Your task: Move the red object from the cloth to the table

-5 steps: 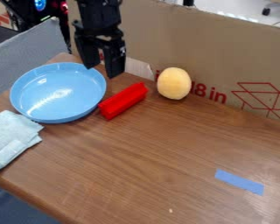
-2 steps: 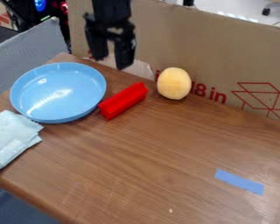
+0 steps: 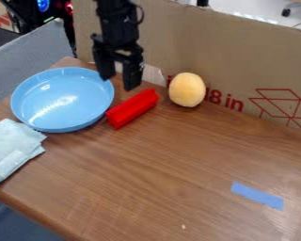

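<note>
The red object (image 3: 133, 106), a short red bar, lies slanted on the brown table (image 3: 166, 169), between the blue plate and the yellowish ball. It does not touch the cloth (image 3: 8, 149), which lies pale and folded at the table's left edge. My gripper (image 3: 119, 79) points straight down just behind the bar's upper end. Its dark fingers (image 3: 134, 75) are spread and nothing is between them.
A round light-blue plate (image 3: 63, 99) sits left of the bar, close to the gripper. A yellowish ball (image 3: 186, 89) rests to the right against the cardboard box (image 3: 241, 56) that walls the back. A strip of blue tape (image 3: 256, 196) is stuck at the front right.
The gripper shifted slightly right, then came down a little toward the bar's upper end, staying open. The red bar, ball, plate and cloth have not moved.
</note>
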Tool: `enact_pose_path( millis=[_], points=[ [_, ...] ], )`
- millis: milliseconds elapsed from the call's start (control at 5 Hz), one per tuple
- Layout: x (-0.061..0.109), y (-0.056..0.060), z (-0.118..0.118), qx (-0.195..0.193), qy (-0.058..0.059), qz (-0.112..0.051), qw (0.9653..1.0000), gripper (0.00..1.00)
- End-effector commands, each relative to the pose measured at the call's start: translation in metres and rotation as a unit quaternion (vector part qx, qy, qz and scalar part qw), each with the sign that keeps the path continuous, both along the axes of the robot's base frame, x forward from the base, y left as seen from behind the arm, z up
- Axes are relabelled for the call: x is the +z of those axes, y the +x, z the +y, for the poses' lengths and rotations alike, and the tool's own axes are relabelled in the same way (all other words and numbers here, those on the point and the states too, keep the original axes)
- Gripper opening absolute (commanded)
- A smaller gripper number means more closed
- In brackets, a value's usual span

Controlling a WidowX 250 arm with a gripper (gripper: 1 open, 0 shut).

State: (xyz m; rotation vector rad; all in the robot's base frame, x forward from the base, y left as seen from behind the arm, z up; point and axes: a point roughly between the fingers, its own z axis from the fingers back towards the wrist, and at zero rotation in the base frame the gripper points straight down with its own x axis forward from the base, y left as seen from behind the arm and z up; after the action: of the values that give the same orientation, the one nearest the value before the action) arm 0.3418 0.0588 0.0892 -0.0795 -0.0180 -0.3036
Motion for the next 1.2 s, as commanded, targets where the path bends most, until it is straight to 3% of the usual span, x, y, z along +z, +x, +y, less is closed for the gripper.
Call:
enact_pose_path(
  millis=[0, 200, 400, 600, 800, 1000],
  points=[
    [0.044, -0.009, 0.012, 0.009, 0.008, -0.052, 0.9986, 1.00],
    [0.046, -0.023, 0.022, 0.012, 0.009, -0.051, 0.9986, 1.00],
    [0.052, -0.019, 0.042, 0.020, 0.019, -0.047, 0.9985, 1.00],
    [0.039, -0.011, 0.051, 0.025, 0.021, -0.046, 0.9984, 1.00],
    [0.018, -0.007, 0.059, 0.024, 0.000, -0.033, 0.9992, 1.00],
    [0.001, 0.002, 0.057, 0.018, 0.010, -0.044, 0.9988, 1.00]
  ],
)
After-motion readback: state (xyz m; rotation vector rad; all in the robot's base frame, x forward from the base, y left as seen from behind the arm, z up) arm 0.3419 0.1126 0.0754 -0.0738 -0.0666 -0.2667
